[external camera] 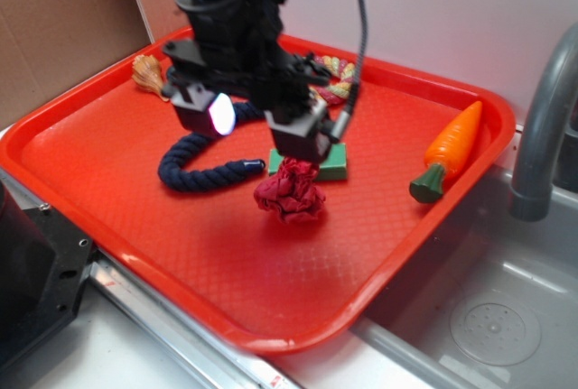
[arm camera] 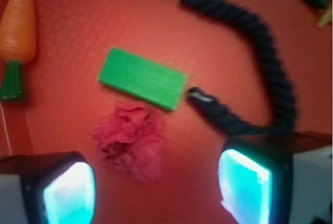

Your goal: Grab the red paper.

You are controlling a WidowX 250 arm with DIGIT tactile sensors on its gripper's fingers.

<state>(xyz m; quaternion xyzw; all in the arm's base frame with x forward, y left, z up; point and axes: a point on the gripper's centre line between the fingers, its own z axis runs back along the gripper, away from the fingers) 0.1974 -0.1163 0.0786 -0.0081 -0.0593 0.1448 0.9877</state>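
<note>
The red paper [external camera: 291, 192] is a crumpled dark crimson wad lying on the orange-red tray [external camera: 135, 217], just in front of a green block. My gripper [external camera: 262, 132] hovers above it, open, with glowing pads on its fingers. In the wrist view the red paper [arm camera: 131, 141] lies on the tray floor ahead of the gap and nearer the left finger [arm camera: 70, 193]. The gripper [arm camera: 156, 190] holds nothing and the wad is not touched by either pad.
A green block [arm camera: 143, 78] lies just beyond the wad. A dark blue rope [external camera: 194, 168] curves on the left. A toy carrot [external camera: 452, 147] sits at the tray's right side, a braided rope ring [external camera: 336, 69] at the back. A grey faucet [external camera: 542, 118] and sink lie to the right.
</note>
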